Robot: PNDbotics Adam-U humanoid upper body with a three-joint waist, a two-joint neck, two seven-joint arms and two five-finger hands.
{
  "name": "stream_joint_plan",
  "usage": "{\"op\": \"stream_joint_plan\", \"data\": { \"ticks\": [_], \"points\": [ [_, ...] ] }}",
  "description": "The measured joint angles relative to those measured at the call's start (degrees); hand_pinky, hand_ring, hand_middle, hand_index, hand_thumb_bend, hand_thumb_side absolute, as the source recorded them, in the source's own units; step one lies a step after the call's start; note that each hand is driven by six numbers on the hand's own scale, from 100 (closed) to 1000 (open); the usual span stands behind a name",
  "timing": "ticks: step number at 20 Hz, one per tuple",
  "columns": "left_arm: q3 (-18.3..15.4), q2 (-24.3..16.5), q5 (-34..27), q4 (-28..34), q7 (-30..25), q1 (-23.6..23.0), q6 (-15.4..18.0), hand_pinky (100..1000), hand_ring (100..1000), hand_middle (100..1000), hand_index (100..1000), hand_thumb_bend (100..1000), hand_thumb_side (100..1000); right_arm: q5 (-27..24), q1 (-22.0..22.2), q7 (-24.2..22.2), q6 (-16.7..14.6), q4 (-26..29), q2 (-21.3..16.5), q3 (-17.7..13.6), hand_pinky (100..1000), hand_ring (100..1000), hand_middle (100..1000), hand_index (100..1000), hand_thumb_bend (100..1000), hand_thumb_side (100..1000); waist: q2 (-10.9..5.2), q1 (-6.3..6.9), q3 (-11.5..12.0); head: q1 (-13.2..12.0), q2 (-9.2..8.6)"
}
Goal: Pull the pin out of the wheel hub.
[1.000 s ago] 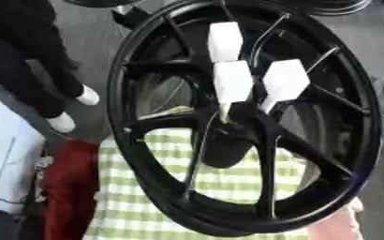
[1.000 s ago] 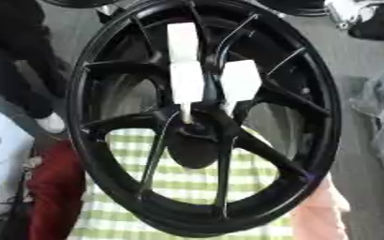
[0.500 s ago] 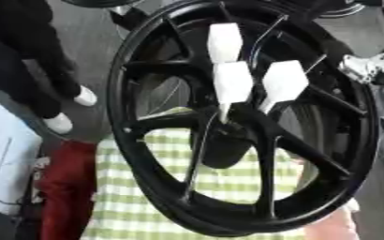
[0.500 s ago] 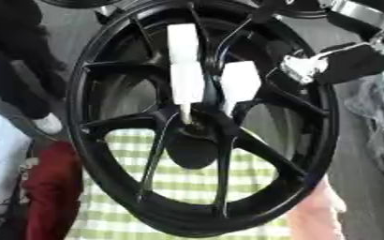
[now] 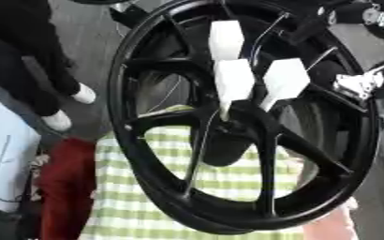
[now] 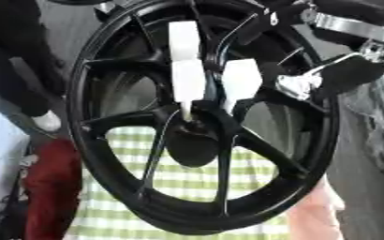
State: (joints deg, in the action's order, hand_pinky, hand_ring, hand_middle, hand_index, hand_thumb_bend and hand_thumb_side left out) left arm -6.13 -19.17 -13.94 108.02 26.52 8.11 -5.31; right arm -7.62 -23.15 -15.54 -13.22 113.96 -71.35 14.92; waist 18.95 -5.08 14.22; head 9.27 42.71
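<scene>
Black wheel [image 5: 146, 154] lies face up on checked cloth [image 5: 138, 206]. Three white pins [image 5: 232, 79] stick out of hub [image 6: 191, 140] at centre. Right hand [image 6: 343, 72] at wheel's right rim — fingers hidden, cannot tell if open or closed. Left hand not visible.

The robot's right arm [image 6: 351, 21] shows at about one o'clock in the right eye view. It is black, with a broad silver band around it near the top edge. Lower, at about three o'clock, the right hand [image 6: 343, 75] is a rounded black shape. A small silver metal part with bright edges sits at its left end, and a thin pale cable runs up from there.
</scene>
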Motion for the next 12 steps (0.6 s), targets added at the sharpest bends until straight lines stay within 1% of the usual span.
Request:
{"op": "stream_joint_plan", "data": {
  "ticks": [2,3,5,6,7,8,9,11,12],
  "points": [
    [0.1,0.0,0.0,0.0,0.0,0.0,0.0,619,746,804,738,266,821,0.6,0.0,-0.1,0.9,0.0,0.0,0.7,898,830,756,826,100,400,0.0,-0.04,0.0,0.0,0.0],
    [0.2,0.0,-0.1,0.0,-0.1,0.0,0.0,619,746,804,739,266,822,1.1,-0.1,-0.1,1.4,0.0,0.0,1.0,897,830,756,825,100,409,0.0,-0.05,0.1,0.0,0.0],
    [0.3,0.0,-0.2,0.0,-0.1,0.0,-0.1,619,746,805,739,266,822,2.6,-0.2,0.2,2.6,0.0,0.0,2.1,897,827,751,821,100,378,0.02,-0.08,0.2,0.0,0.0],
    [0.3,0.0,-0.2,0.0,-0.2,0.0,-0.1,619,746,805,739,266,823,3.4,-0.4,0.4,3.2,0.0,0.0,2.7,898,826,749,819,100,350,0.05,-0.11,0.4,0.0,0.0],
    [0.3,0.0,-0.2,0.0,-0.2,0.0,-0.1,619,746,805,739,266,823,4.2,-0.5,0.7,3.8,0.0,0.0,3.3,901,824,744,815,100,239,0.11,-0.18,0.4,0.0,0.0],
    [0.3,0.0,-0.2,0.0,-0.2,0.0,-0.1,619,746,805,739,266,823,4.9,-0.6,1.1,4.4,0.0,0.0,3.9,902,824,743,814,100,202,0.17,-0.24,0.4,0.0,0.0],
    [0.3,0.0,-0.2,0.0,-0.3,0.0,-0.2,619,746,805,739,267,824,5.4,-0.9,1.6,4.9,0.0,0.0,4.4,905,823,741,812,197,100,0.19,-0.28,0.4,0.0,0.0],
    [0.4,0.0,-0.2,-0.1,-0.3,0.0,-0.2,619,746,805,739,266,825,6.3,-1.4,2.5,6.1,0.1,0.0,5.1,907,822,740,809,270,100,0.21,-0.35,0.5,0.1,0.0],
    [0.4,0.0,-0.2,-0.2,-0.4,0.0,-0.2,619,746,805,739,266,825,6.7,-1.6,2.9,6.7,0.2,0.0,5.5,908,822,739,808,286,100,0.21,-0.36,0.5,0.2,0.0]
  ]
}}
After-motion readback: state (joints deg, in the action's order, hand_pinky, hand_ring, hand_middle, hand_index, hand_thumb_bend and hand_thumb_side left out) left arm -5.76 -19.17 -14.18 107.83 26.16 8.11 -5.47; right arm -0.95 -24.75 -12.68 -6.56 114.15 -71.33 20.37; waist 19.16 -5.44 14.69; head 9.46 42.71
